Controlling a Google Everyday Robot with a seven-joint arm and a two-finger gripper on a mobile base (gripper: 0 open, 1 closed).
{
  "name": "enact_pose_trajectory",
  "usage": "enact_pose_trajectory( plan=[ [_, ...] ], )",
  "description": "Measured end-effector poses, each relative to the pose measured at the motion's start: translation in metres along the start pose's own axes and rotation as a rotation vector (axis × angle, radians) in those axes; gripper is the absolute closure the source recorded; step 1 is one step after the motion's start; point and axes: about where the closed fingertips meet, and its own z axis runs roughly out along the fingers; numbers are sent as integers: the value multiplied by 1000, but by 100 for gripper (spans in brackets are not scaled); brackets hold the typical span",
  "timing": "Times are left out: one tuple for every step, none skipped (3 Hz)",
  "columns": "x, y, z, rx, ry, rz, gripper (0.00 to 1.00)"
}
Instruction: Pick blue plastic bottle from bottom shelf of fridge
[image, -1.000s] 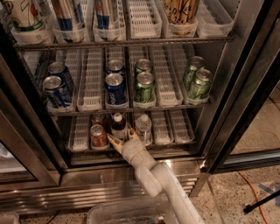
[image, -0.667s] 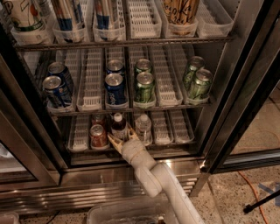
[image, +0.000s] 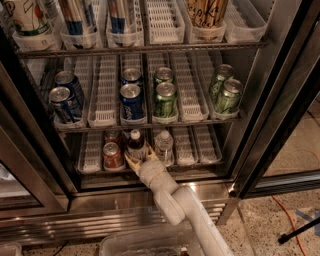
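The fridge (image: 280, 100) stands open, its glass door swung to the right. On the bottom shelf (image: 192, 150), in white slotted lane trays, the blue plastic bottle (image: 135, 144) stands upright with a white cap and dark liquid. My gripper (image: 140, 159) reaches in from below on a pale arm. Its fingers are closed on the base of the bottle, one on each side. A red can (image: 113, 155) stands just left of the bottle and a clear water bottle (image: 163, 146) just right.
The middle rack holds blue cans (image: 132, 101) and green cans (image: 165, 99); more green cans (image: 228, 95) are at right. The top rack holds tall cans and cups. The stainless base panel (image: 100, 220) lies below. A clear plastic bin (image: 145, 242) sits at the front. An orange cable (image: 292, 220) crosses the floor.
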Motion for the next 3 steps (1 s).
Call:
enact_pose_trajectory(
  plan=[
    [0,0,0,0,0,0,100],
    [-3,2,0,2,-45,-17,100],
    [-9,3,-3,26,-109,-48,100]
  ],
)
